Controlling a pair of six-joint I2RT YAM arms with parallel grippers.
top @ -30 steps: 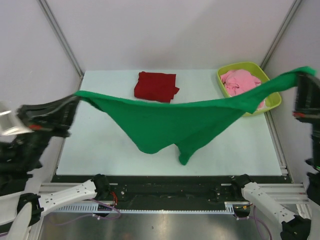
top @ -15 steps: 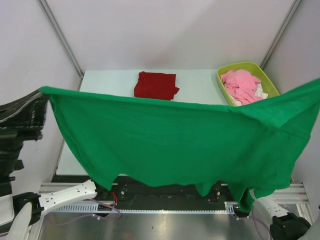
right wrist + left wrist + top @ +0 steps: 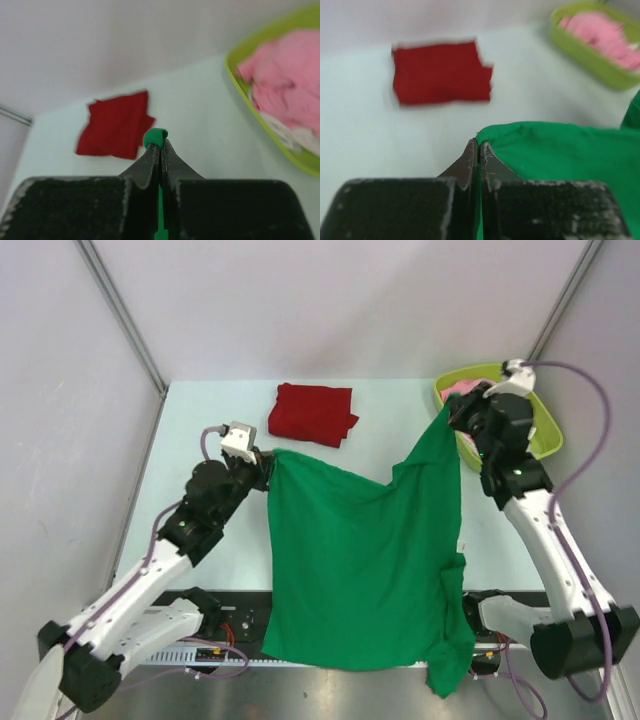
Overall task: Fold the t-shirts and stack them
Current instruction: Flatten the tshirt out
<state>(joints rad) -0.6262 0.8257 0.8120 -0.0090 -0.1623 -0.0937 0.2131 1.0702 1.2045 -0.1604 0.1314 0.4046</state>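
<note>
Top external view: left gripper point(image 3: 268, 462) and right gripper point(image 3: 451, 413), both clenched, each pinch an upper corner of the green t-shirt point(image 3: 360, 560).

Pale table point(image 3: 190, 430), folded red t-shirt point(image 3: 312, 412), lime basket point(image 3: 545, 436)

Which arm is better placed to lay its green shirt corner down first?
Left, likely: left gripper pinches the green shirt over bare table; right gripper holds its corner beside the basket.

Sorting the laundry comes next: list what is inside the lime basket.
A pink garment fills most of the basket, with a white cloth tucked beside it. Anything lying beneath them is covered and cannot be seen.
</note>
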